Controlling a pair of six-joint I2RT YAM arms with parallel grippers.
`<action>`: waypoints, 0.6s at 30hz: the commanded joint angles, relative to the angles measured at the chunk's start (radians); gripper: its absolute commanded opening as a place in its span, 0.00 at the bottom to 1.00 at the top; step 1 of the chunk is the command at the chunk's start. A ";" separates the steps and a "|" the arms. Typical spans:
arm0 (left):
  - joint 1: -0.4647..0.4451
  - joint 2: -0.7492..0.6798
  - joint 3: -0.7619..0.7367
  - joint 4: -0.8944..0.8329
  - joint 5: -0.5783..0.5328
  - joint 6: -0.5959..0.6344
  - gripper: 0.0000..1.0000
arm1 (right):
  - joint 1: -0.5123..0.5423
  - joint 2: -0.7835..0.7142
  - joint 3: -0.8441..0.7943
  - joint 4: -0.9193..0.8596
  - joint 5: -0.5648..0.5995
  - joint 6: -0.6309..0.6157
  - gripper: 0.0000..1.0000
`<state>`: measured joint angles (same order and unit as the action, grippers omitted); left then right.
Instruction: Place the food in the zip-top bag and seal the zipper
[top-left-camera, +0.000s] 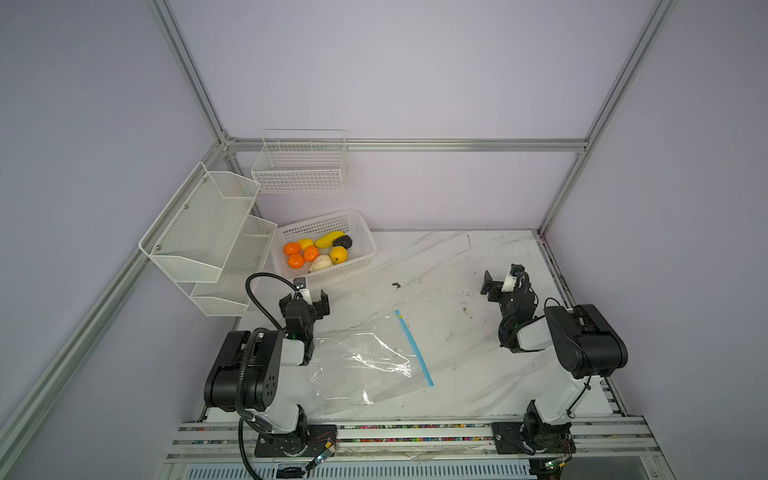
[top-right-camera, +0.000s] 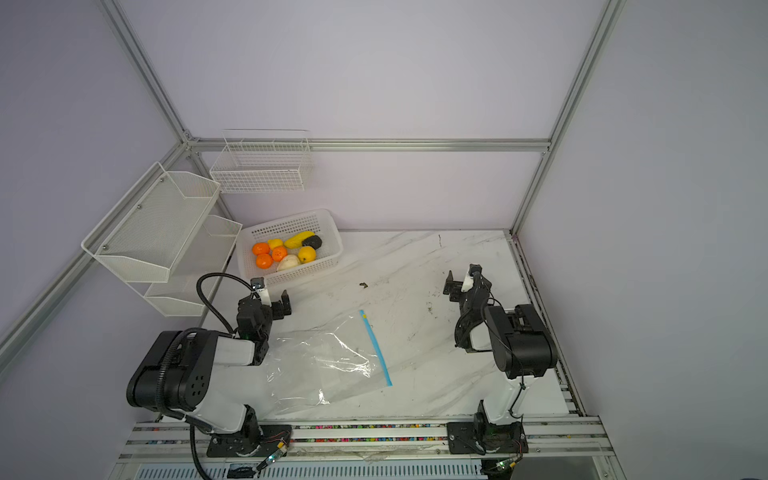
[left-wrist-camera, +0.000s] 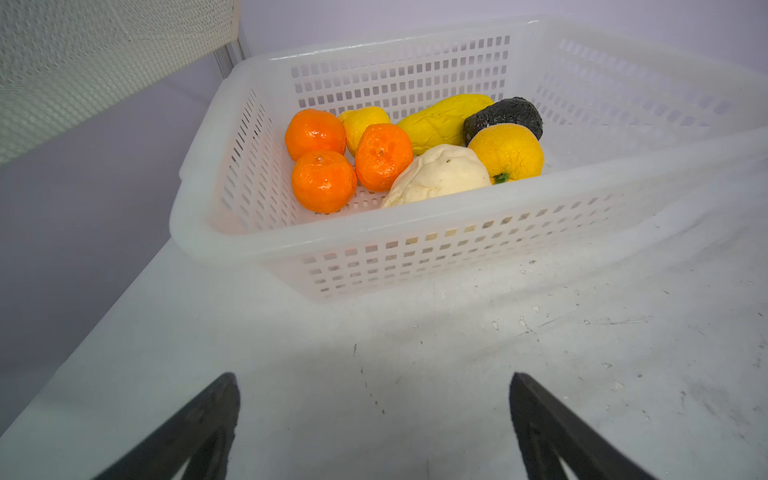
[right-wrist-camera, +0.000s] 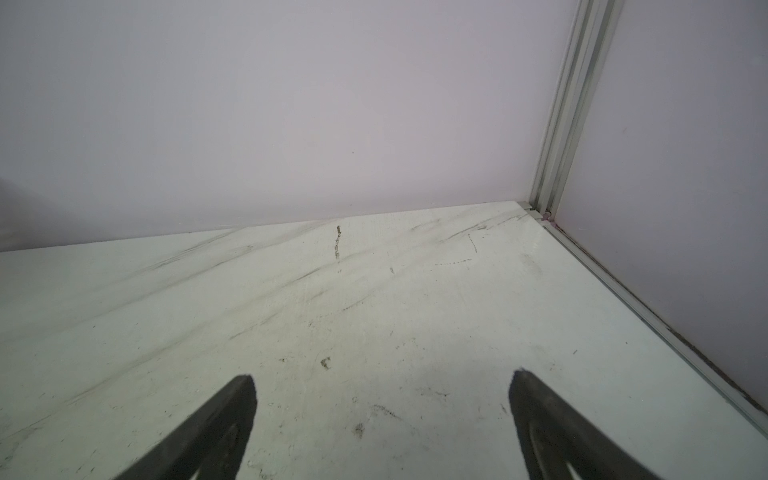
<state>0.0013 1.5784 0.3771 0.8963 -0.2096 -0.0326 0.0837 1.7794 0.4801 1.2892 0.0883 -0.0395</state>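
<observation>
Even diffuse light; glare on zip-top bag (top-left-camera: 365, 357); wrist views soft.

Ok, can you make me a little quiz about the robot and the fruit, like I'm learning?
1. True or false: the left gripper and the right gripper both have their fingers spread apart and hold nothing.
2. How many tangerines are in the white basket? A) two B) three C) five
3. Fill in: the zip-top bag lies on the table, and its zipper is light ____.
Key: 1 true; 2 B; 3 blue.
</observation>
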 joint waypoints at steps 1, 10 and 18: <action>0.000 0.002 0.015 0.038 -0.008 0.011 1.00 | -0.012 0.007 0.008 0.011 -0.011 -0.012 0.97; 0.001 -0.005 0.004 0.051 -0.003 0.017 1.00 | -0.012 0.004 0.004 0.012 -0.009 -0.013 0.97; 0.000 -0.003 0.005 0.050 -0.003 0.017 1.00 | -0.012 0.003 0.005 0.013 -0.009 -0.014 0.98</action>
<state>0.0013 1.5784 0.3771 0.8970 -0.2092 -0.0322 0.0776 1.7794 0.4801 1.2896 0.0872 -0.0395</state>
